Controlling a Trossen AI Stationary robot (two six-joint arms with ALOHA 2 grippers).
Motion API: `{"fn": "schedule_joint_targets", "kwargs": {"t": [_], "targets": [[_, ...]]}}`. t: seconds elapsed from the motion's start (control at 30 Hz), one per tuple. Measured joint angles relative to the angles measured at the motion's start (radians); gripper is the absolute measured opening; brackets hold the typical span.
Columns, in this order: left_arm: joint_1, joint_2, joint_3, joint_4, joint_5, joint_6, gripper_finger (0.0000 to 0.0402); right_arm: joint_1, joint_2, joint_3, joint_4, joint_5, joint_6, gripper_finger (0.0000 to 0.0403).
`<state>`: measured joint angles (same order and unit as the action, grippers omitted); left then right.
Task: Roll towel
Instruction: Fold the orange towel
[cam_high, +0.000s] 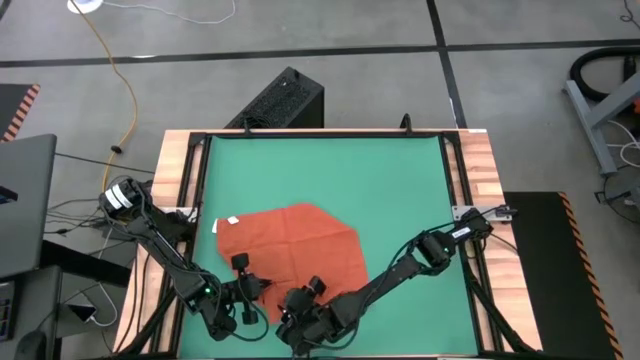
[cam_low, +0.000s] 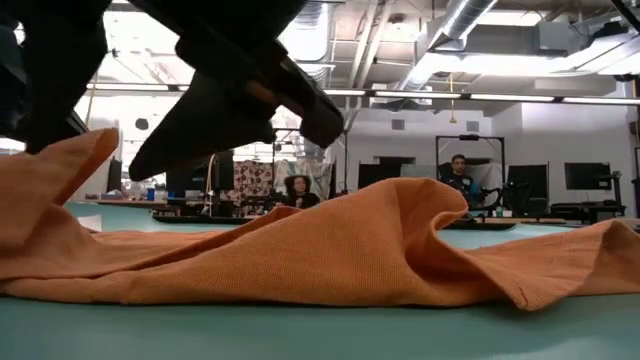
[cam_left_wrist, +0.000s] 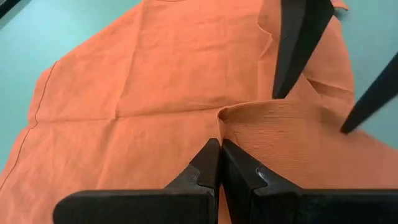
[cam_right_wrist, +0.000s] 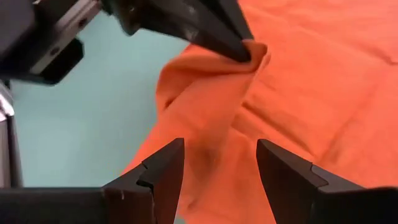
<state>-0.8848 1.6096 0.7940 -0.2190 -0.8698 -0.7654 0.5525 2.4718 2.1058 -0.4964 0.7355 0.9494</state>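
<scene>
Left gripper (cam_left_wrist: 219, 149) was pinched tight on a raised fold of the towel (cam_high: 290, 245), right at the near edge of the cloth, and it held that ridge up off the green mat (cam_high: 400, 190). From those closed fingers the fabric ran away across the mat toward the far side, mostly flat, with one corner turned in and the small white tag (cam_high: 232, 221) out at the far left corner. Right gripper (cam_right_wrist: 221, 165) sat just beside it, jaws spread wide and holding nothing, its fingers lined up on the same lifted fold, which in its own wrist view hung directly ahead with the left gripper's tips clamped on the crest. Both pincers worked the near edge, the left one already on the cloth, the right one nearest the free stretch of that edge. From the low view the towel lay in soft humps, though how far any roll had started was hard to judge. The roll's axis would likely run along that near edge, side to side.
</scene>
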Motion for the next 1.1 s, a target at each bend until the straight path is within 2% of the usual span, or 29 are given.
{"fn": "schedule_joint_targets", "kwargs": {"t": [0.2, 0.3, 0.4, 0.5, 0.53, 0.7, 0.9, 1.0, 1.1], "targets": [[0.000, 0.000, 0.000, 0.000, -0.001, 0.005, 0.0000, -0.020, 0.024, 0.000, 0.144, -0.110, -0.099, 0.0221], [0.000, 0.000, 0.000, -0.001, -0.001, 0.005, 0.0000, -0.026, 0.024, 0.000, 0.150, -0.110, -0.103, 0.0205], [0.000, 0.000, 0.000, 0.000, 0.000, 0.005, 0.0000, -0.025, 0.021, 0.001, 0.128, -0.061, -0.094, 0.0144], [0.000, 0.000, 0.000, 0.000, 0.002, 0.004, 0.0000, -0.024, 0.021, 0.001, 0.106, -0.064, -0.088, 0.0043], [0.000, 0.000, 0.000, 0.000, 0.003, 0.004, 0.0000, -0.021, 0.021, 0.001, 0.101, -0.064, -0.086, 0.0023], [0.000, 0.000, 0.000, 0.000, 0.043, 0.038, 0.0000, -0.002, 0.020, 0.003, 0.046, -0.074, -0.058, 0.0007], [0.000, 0.000, 0.017, -0.017, 0.271, 0.184, 0.0000, 0.043, 0.018, 0.024, -0.125, -0.071, 0.067, 0.0004], [0.000, 0.000, 0.056, -0.107, 0.320, 0.212, 0.0001, 0.064, 0.018, 0.024, -0.201, -0.072, 0.141, 0.0003], [-0.006, 0.000, 0.118, -0.264, 0.314, 0.244, 0.0008, 0.085, 0.018, 0.024, -0.232, -0.083, 0.162, 0.0003]]}}
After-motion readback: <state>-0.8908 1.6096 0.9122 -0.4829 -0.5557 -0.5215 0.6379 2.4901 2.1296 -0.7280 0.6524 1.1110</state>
